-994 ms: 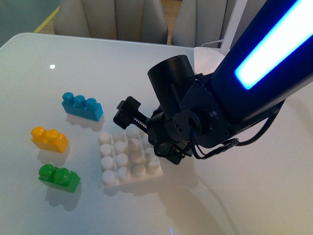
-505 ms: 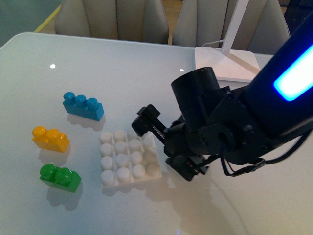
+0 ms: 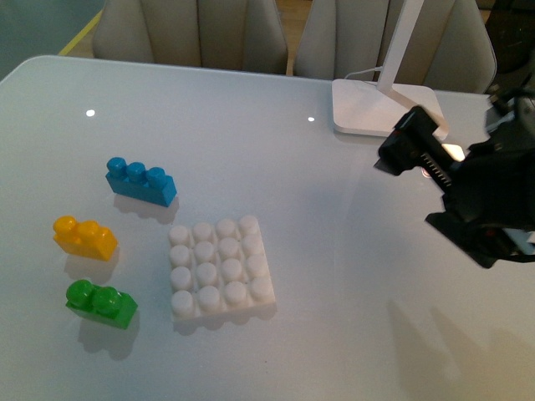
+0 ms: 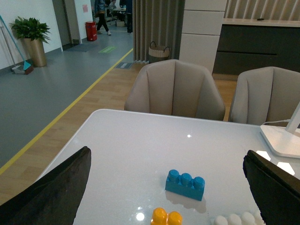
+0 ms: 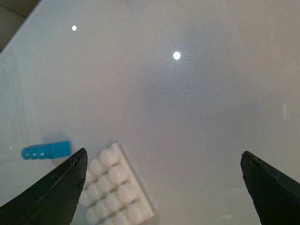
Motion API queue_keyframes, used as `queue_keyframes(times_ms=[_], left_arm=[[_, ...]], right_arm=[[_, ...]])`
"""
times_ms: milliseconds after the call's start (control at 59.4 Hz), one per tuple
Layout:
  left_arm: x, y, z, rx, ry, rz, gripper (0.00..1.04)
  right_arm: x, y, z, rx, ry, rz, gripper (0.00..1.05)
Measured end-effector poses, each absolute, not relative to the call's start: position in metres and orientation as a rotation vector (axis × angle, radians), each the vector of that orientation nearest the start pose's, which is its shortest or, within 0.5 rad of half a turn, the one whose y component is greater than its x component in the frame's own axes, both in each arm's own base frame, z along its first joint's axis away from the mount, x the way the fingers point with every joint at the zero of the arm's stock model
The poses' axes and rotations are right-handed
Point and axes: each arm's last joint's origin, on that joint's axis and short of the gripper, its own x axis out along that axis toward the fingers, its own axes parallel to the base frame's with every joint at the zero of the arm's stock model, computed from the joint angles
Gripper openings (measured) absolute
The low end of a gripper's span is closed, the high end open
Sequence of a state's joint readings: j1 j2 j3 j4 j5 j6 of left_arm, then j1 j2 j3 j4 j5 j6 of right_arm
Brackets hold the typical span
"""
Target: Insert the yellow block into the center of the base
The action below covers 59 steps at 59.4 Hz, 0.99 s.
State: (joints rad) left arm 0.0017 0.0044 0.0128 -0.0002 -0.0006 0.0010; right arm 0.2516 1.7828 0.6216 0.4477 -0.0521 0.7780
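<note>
Right end effector (image 3: 439,196) has swung off the base (image 3: 221,267) to frame right, jaws spread, empty. Yellow block (image 3: 84,237) sits frame left on the bench (image 3: 351,317), between blue brick (image 3: 140,181) and green brick (image 3: 101,303), untouched. Base centre studs bare. Left end effector (image 4: 164,187) also spread, empty. Best: pinch block's long sides, lift clear, square over middle four studs, press straight down.
</note>
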Motion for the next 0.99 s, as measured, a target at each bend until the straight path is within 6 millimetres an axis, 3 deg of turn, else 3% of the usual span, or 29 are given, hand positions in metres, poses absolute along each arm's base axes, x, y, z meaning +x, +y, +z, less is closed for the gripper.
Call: queue_keyframes(times_ms=[219,303,404,488,741,994], left_arm=[[0.097,0.0,0.168,0.001,-0.008,0.002,0.97],[0.097,0.0,0.168,0.001,-0.008,0.002,0.97],[0.097,0.0,0.168,0.001,-0.008,0.002,0.97],[0.097,0.0,0.168,0.001,-0.008,0.002,0.97],[0.097,0.0,0.168,0.001,-0.008,0.002,0.97],[0.097,0.0,0.168,0.001,-0.008,0.002,0.97]], right_arm=[[0.232,0.05,0.167,0.584,0.576,0.064,0.95],[0.21,0.037,0.185,0.383,0.205,0.017,0.8],[0.181,0.02,0.197,0.168,0.065,0.006,0.62],[0.163,0.013,0.2,0.078,0.011,0.003,0.47],[0.145,0.001,0.185,0.017,0.012,0.002,0.01],[0.132,0.0,0.177,0.009,0.009,0.003,0.02]])
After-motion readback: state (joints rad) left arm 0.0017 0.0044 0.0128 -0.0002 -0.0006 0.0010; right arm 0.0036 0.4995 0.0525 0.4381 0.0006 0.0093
